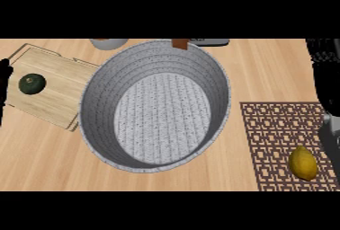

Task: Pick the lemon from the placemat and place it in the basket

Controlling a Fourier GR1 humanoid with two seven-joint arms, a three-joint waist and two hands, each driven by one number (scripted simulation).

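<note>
The yellow lemon point(303, 163) lies on the brown patterned placemat point(275, 130) at the lower right. A large grey woven basket point(100, 90) stands in the middle of the counter with nothing in it. My right hand point(325, 72) rises along the right edge, above and behind the lemon, open and not touching it; its grey forearm passes just right of the lemon. My left hand point(4, 90) shows only as a black sliver at the left edge, open and resting, far from the lemon.
A wooden cutting board point(56, 101) lies left of the basket with a dark green round fruit point(31, 84) on it. Behind the basket stand a grey bowl point(108, 43), a brown item point(179, 43) and a dark grey object point(211, 42).
</note>
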